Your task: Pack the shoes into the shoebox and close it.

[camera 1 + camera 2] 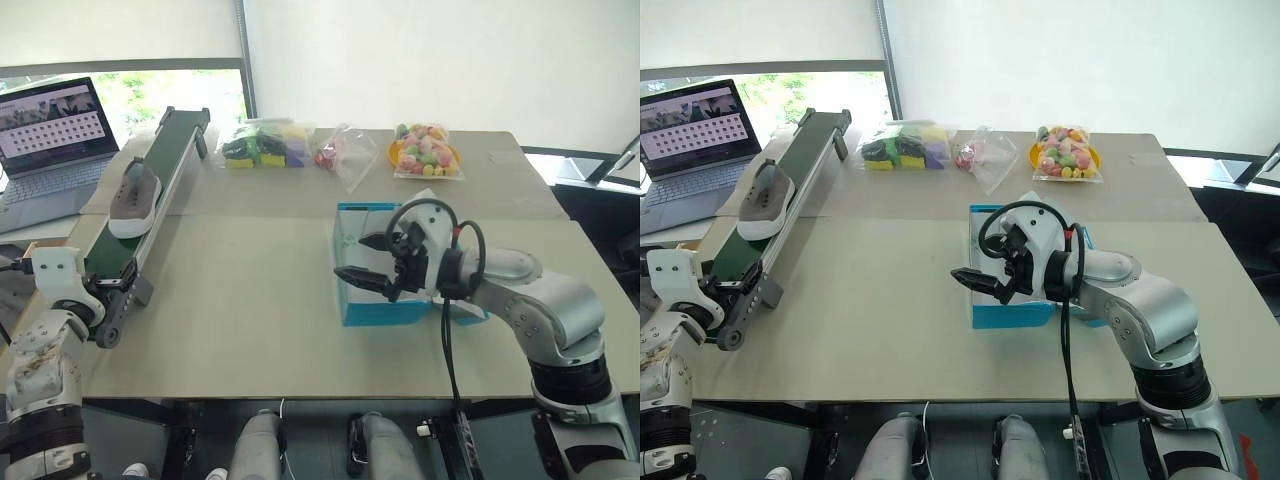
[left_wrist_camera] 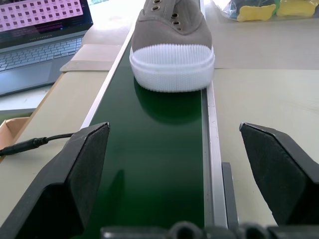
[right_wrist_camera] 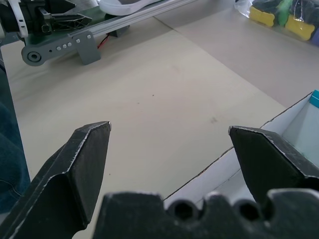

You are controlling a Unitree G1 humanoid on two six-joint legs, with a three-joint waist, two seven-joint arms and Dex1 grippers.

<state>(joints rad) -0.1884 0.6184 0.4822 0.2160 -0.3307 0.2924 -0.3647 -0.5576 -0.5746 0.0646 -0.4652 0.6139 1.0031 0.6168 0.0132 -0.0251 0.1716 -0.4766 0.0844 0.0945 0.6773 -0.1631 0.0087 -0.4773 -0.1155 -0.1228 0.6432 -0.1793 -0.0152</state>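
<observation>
A long green-belted conveyor with metal side rails (image 1: pixel 150 190) slants across the beige worktop (image 1: pixel 250 310), running away directly ahead of the left tool. An open grey laptop with a lit screen (image 1: pixel 50 140) sits just beyond its outer rail. Well past the right tool lie clear plastic bags — yellow-and-purple blocks (image 1: pixel 262 145), red pieces (image 1: pixel 335 155), pastel sweets (image 1: pixel 425 150).

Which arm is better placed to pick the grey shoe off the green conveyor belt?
Left. The open left gripper lines up with the grey-taupe shoe on the green conveyor belt; the right gripper hovers open by the blue shoebox.
</observation>
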